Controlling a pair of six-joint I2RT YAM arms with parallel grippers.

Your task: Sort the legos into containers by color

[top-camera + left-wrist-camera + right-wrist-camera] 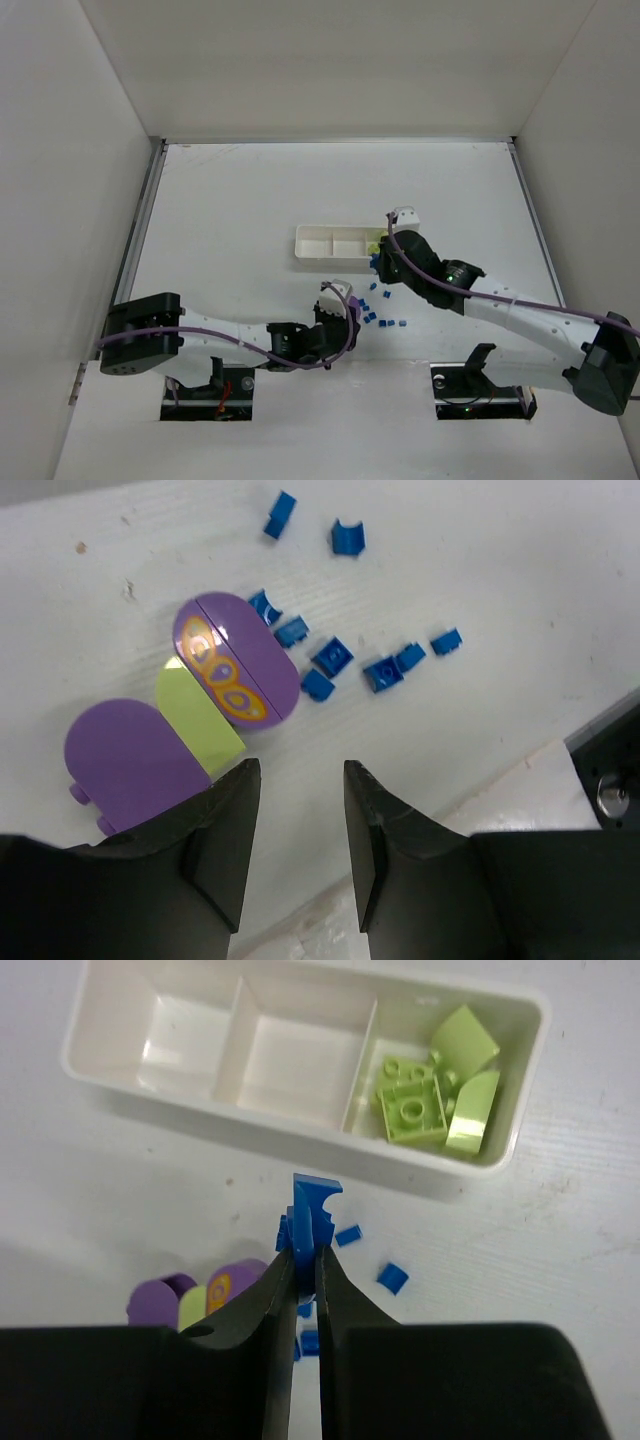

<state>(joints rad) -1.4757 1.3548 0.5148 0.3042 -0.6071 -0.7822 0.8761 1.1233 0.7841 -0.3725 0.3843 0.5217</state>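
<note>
Black right gripper pinches a tiny dark-blue plastic brick near the long white plastic tray. Next, I think it must drop into an empty box, away from the yellow-green blocks. Left gripper has its fingers apart, empty.

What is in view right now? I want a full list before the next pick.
tray: one, white, three compartments, mid-table; two compartments empty
yellow-green blocks: several, count unclear, in the tray's right-end compartment
yellow-green block: one, on the table between the purple pieces
purple pieces: two, rounded, on the table near the left arm; one has an orange print
loose blue bricks: nine in the left wrist view, dark blue, scattered beside the purple pieces
held blue brick: one, dark blue, just in front of the tray
left arm: white and black, jaws open, empty
right arm: white and black, jaws shut on the held blue brick
</note>
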